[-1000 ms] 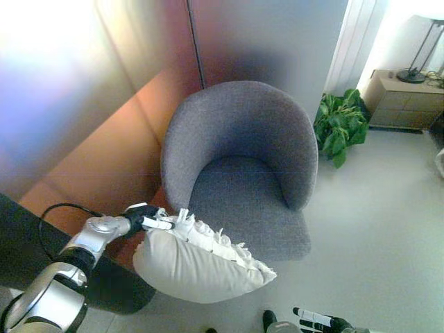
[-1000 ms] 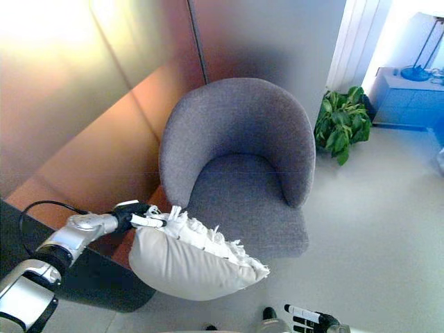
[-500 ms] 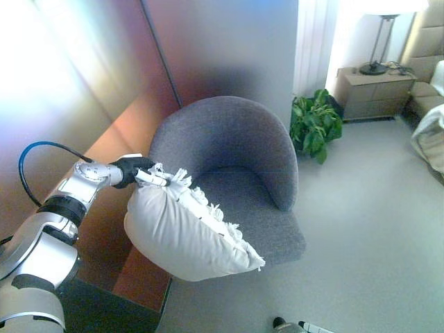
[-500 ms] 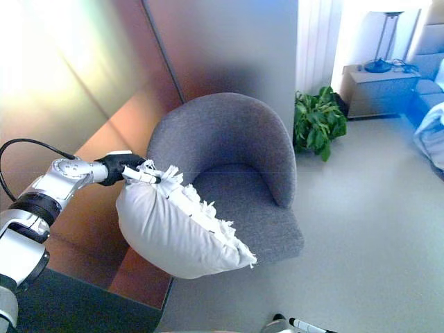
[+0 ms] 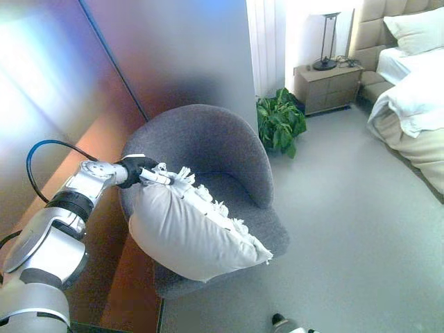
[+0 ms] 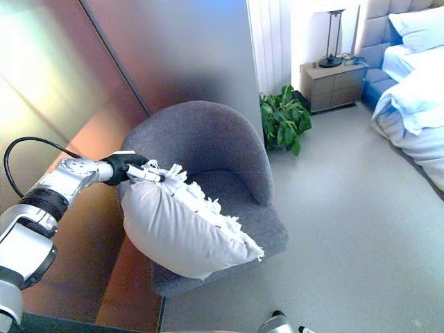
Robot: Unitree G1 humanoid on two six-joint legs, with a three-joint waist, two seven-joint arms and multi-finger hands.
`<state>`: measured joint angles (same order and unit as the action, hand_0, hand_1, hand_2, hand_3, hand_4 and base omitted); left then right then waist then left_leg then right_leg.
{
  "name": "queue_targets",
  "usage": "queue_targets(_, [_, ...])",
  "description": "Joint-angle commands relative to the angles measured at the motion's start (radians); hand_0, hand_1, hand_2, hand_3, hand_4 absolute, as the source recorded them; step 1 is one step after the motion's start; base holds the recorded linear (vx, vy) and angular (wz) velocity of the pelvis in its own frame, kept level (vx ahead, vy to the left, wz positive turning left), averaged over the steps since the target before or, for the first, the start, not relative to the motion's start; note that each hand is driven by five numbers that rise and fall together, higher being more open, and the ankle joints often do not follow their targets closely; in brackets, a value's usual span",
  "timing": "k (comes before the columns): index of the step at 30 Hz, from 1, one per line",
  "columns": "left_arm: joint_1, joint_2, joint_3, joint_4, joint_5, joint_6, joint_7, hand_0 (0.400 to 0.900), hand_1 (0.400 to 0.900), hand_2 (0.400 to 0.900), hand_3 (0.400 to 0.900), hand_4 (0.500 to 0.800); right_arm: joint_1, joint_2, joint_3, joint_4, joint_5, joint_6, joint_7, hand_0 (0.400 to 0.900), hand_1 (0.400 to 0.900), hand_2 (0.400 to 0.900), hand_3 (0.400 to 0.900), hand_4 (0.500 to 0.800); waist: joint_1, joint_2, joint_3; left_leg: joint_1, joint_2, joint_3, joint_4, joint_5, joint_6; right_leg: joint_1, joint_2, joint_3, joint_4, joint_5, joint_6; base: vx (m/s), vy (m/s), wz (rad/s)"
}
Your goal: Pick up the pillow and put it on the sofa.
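The left robot hand (image 5: 141,171) pinches the white pillow (image 5: 194,232) by its fringed corner. It hangs over the grey sofa (image 5: 208,139), likely ready for lowering onto the seat.

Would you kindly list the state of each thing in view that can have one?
Pillow: held up by a corner, hanging in front of the armchair.
Left hand: shut on the pillow's fringed corner.
Grey armchair: seat unoccupied.
Bed: unmade, bedding rumpled.
Right hand: out of view.

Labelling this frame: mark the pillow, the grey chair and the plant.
pillow (image 5: 187,232), left eye view, middle of its white face.
grey chair (image 5: 201,139), left eye view, backrest.
plant (image 6: 283,121), right eye view, leaves.
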<state>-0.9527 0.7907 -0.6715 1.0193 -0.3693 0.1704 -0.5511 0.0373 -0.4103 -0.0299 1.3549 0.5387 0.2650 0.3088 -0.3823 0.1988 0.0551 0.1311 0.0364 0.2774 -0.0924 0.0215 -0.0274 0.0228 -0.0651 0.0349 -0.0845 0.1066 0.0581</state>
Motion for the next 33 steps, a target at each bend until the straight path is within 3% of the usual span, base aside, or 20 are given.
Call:
queue_targets(1, [-0.297,0.05,0.127,0.116,-0.108,-0.036,0.113,0.4,0.4,0.4,0.4,0.5,0.014,-0.042,-0.017,0.058,0.024,0.023,0.003,0.9,0.9,0.9,0.9,0.8,0.004,0.04,-0.045,0.04,-0.064,0.05,0.026,-0.061,-0.026,-0.003,0.021,-0.005,0.021,-0.041,0.097,0.04,-0.025,-0.08])
queue_targets(2, [-0.3,0.046,0.133,0.124,-0.13,-0.024,0.119,0.565,0.565,0.565,0.565,0.599,0.019,-0.043,-0.022,0.061,0.018,0.027,0.003,0.9,0.9,0.9,0.9,0.8,-0.002,0.04,-0.042,0.039,-0.064,0.053,0.027,-0.061,-0.026,-0.007,0.021,-0.002,0.02,-0.04,0.099,0.03,-0.024,-0.08])
queue_targets(3, [-0.302,0.043,0.14,0.121,-0.144,-0.013,0.125,0.9,0.9,0.9,0.9,0.8,0.026,-0.042,-0.022,0.065,0.018,0.023,0.004,0.9,0.9,0.9,0.9,0.8,-0.004,0.04,-0.04,0.035,-0.063,0.056,0.028,-0.06,-0.027,-0.011,0.02,-0.002,0.021,-0.04,0.099,0.02,-0.021,-0.05])
queue_targets(8, [-0.302,0.042,0.151,0.109,-0.145,0.022,0.137,0.9,0.9,0.9,0.9,0.8,0.038,-0.04,-0.02,0.067,0.017,0.003,0.013,0.9,0.9,0.9,0.9,0.8,-0.002,0.035,-0.039,0.028,-0.062,0.053,0.031,-0.06,-0.026,-0.018,0.022,-0.003,0.026,-0.043,0.098,0.01,-0.013,0.01])
queue_targets(18, [-0.279,0.047,0.166,0.093,-0.145,0.021,0.15,0.9,0.9,0.9,0.9,0.8,0.025,-0.015,0.018,0.054,0.035,0.001,0.009,0.9,0.9,0.9,0.9,0.8,0.025,0.01,-0.056,0.025,-0.053,0.049,0.041,-0.064,-0.024,-0.006,0.024,-0.019,0.021,-0.045,0.092,0.01,-0.021,0.02])
queue_targets(33, [-0.265,0.087,0.19,0.06,-0.191,-0.019,0.145,0.9,0.9,0.9,0.9,0.8,0.015,0.016,0.044,0.048,0.027,-0.029,0.016,0.9,0.9,0.9,0.9,0.8,0.068,-0.014,-0.068,0.032,-0.052,0.024,0.038,-0.063,-0.025,0.017,0.023,-0.048,0.016,-0.048,0.088,-0.04,0.014,0.04])
